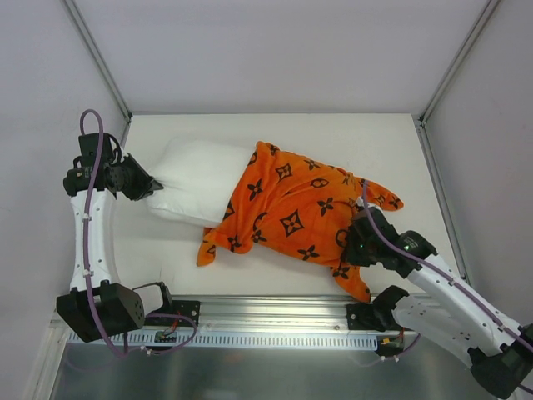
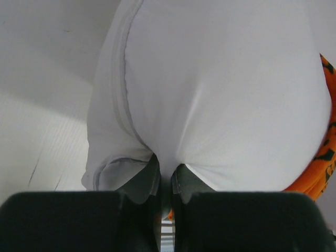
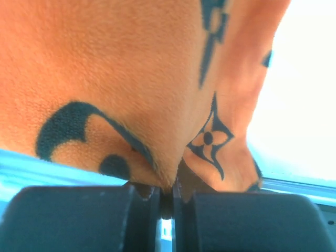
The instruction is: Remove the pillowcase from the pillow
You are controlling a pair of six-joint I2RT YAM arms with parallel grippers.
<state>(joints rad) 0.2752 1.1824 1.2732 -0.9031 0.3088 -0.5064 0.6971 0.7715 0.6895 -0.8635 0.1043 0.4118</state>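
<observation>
left gripper (image 2: 166, 179) pinches the pillow (image 2: 220, 94) at its end, right gripper (image 3: 167, 190) pinches the pillowcase (image 3: 105, 63).

The pillow (image 1: 193, 179) is lying across the table (image 1: 266, 271), its right part sitting inside the pillowcase (image 1: 287, 212); the left gripper (image 1: 152, 187) is meeting its bare left end; the right gripper (image 1: 356, 236) is pressing into the pillowcase's right side.

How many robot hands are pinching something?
2. The left gripper pinches the white pillow at its left end; the right gripper pinches the orange pillowcase at its right side.
</observation>
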